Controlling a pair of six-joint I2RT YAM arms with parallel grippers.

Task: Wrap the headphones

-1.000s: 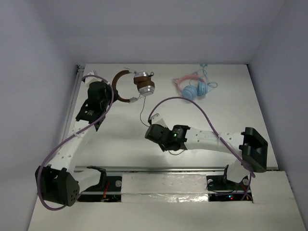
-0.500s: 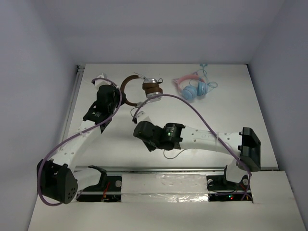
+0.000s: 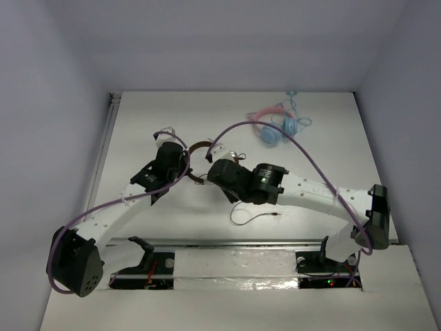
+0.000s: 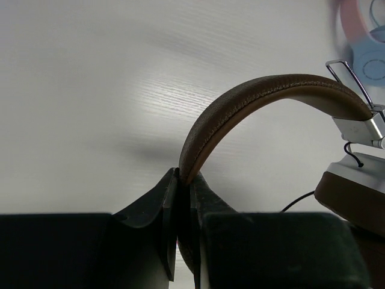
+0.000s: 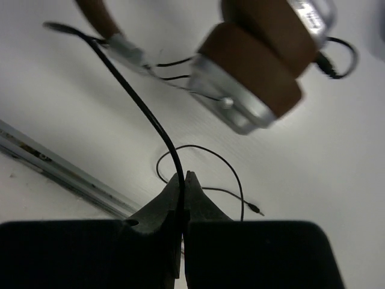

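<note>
Headphones (image 3: 200,145): headband (image 4: 264,90) clenched in left gripper (image 4: 184,176), arching rightward; right gripper (image 5: 183,176) pinches cable (image 5: 135,102), earcups (image 5: 252,78) just beyond.

headphones (image 4: 264,90) w/ matt leather band, metal cups

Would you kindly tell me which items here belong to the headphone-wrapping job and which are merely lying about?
Job in hand: brown headphones, headband gripped by the left end effector; their cable, pinched by the right end effector.
Lying about: pink-and-blue headphones.
</note>
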